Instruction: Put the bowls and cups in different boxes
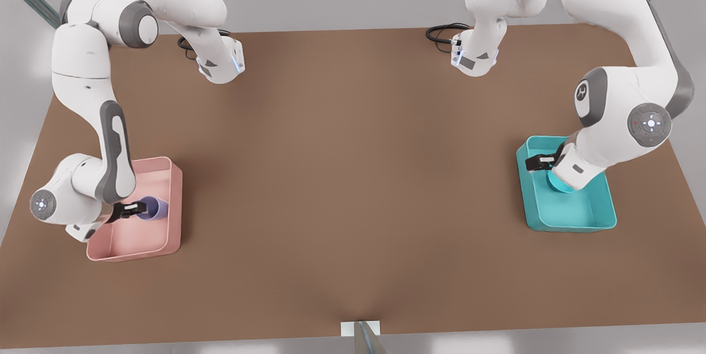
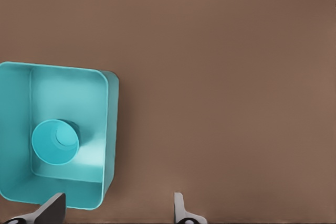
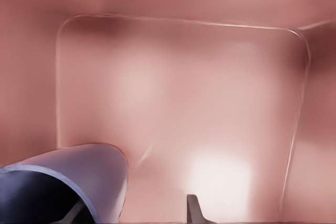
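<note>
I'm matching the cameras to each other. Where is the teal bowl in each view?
Front view: bowl in the teal box at the front view's right, beside the left gripper.
Left wrist view: in that box, upright, gripper open above.
Right wrist view: looks into the pink box, cup by the right gripper.
Shared landmark: the teal box.

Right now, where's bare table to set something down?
The brown table between the pink box and teal box is bare. Crowded: pink box holds the cup and right end effector; teal box, the bowl and left end effector.
</note>
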`<state>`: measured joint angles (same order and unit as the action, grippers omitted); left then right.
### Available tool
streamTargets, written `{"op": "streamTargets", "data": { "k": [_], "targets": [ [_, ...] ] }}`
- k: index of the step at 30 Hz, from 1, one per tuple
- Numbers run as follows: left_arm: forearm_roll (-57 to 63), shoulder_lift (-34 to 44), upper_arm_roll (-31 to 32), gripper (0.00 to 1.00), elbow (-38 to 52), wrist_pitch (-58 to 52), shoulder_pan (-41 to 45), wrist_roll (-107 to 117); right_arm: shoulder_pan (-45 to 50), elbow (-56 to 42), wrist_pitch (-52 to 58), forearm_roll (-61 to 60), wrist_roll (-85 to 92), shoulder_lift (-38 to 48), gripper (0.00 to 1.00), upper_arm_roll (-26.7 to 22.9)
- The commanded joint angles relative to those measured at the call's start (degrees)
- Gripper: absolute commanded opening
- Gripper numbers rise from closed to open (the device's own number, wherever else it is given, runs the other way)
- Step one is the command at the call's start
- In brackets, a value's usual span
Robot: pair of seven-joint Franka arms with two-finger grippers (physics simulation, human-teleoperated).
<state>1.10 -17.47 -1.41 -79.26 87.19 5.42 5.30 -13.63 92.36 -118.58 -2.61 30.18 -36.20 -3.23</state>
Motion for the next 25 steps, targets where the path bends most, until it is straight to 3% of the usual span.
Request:
{"op": "streamTargets", "data": {
  "k": [1, 4, 8, 10, 13, 16, 21, 25],
  "targets": [
    [-0.58, 0.15, 0.36, 1.00, 0.42, -7.56, 0.12, -0.38, 0.01, 0.28, 2.91, -2.13, 8.23, 1.48, 1.00, 0.07],
    [0.66, 0.07, 0.27, 1.00, 1.91, -7.91, -0.23, -0.29, 0.01, 2.48, 5.99, -2.66, 8.32, 4.90, 1.00, 0.24],
    [0.66, 0.07, 0.27, 1.00, 1.91, -7.03, -0.41, -0.38, 1.68, 1.60, 18.12, -5.21, 5.51, 12.29, 1.00, 1.65],
    [0.66, 0.15, 0.36, 1.00, 1.91, -7.03, -0.23, -0.38, 6.95, -5.34, 27.26, -4.24, -7.41, 12.03, 1.00, 1.65],
    [0.66, 0.15, 0.36, 1.00, 2.00, -7.12, -0.32, -0.38, 14.94, -8.41, 27.88, 4.19, -31.13, 7.20, 1.00, 1.65],
    [0.66, 0.15, 0.27, 1.00, 2.00, -7.03, -0.23, -0.38, 18.12, -18.88, 34.12, 4.55, -31.67, 8.86, 1.00, 1.65],
    [0.57, 0.15, 0.27, 1.00, 2.00, -7.12, -0.41, -0.38, 12.40, -7.28, 39.74, 3.31, -32.20, 28.72, 1.00, 5.25],
    [0.30, 0.42, 0.27, 1.00, 2.00, -7.56, -0.41, -0.38, 12.49, -4.91, 38.95, 2.88, -32.29, 30.83, 1.00, 5.16]
  ]
}}
